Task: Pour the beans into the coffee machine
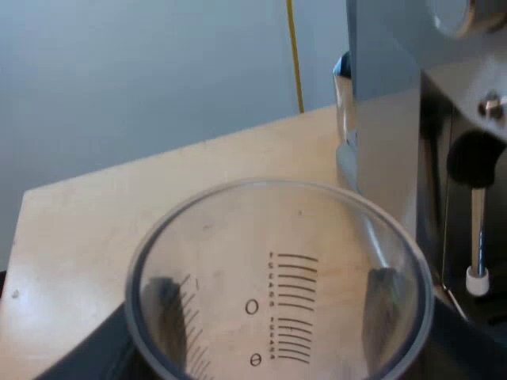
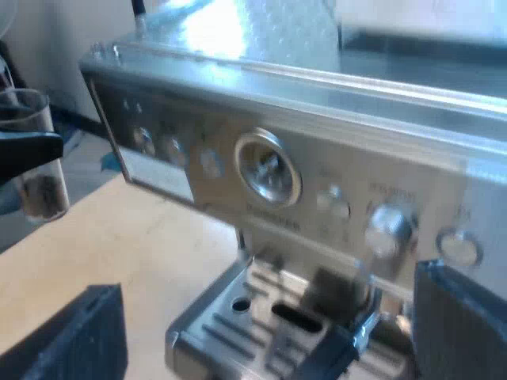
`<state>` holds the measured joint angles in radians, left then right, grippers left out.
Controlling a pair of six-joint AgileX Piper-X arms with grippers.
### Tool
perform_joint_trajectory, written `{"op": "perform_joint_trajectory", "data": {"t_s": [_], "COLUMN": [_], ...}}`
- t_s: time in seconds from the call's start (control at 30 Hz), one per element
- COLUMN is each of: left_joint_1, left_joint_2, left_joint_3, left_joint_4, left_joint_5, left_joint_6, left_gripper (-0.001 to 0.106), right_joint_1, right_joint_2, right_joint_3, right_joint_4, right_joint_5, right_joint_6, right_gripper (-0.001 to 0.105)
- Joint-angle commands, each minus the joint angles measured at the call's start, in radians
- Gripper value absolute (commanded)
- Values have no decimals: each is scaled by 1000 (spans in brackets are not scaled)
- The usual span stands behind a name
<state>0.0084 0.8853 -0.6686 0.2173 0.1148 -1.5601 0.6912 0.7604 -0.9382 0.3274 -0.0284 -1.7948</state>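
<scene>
The clear measuring glass with printed scale marks sits between my left gripper's fingers, which show dark through its wall. My left gripper is shut on the glass and holds it over the wooden table, beside the espresso machine. In the right wrist view the same glass hangs upright beyond the machine's panel end, with dark beans at its bottom. My right gripper is open before the machine's front, over the drip tray, with nothing between its fingers.
The light wooden table spreads under the glass toward a pale wall. The machine's steam wand with a black knob hangs at its front. Several knobs and a round gauge line the silver panel.
</scene>
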Motion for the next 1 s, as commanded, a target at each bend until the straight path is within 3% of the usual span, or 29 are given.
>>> {"op": "perform_joint_trajectory", "data": {"t_s": [0.03, 0.37, 0.57, 1.0], "left_joint_1": [-5, -5, -5, -5], "left_joint_2": [-13, -13, -13, -13], "left_joint_3": [-50, -157, -175, -299], "left_joint_4": [11, 11, 11, 72], "left_joint_5": [-13, -13, -13, -6], "left_joint_6": [-6, 18, 39, 70], "left_gripper": [33, 33, 33, 33], "right_joint_1": [2, 2, 2, 2], "right_joint_2": [-5, -5, -5, -5], "right_joint_3": [-17, 15, 76, 141], "right_joint_4": [-46, -309, -521, -643], "right_joint_5": [3, 128, 132, 132], "right_joint_6": [-25, -25, -25, -19], "right_gripper": [78, 78, 78, 78]}}
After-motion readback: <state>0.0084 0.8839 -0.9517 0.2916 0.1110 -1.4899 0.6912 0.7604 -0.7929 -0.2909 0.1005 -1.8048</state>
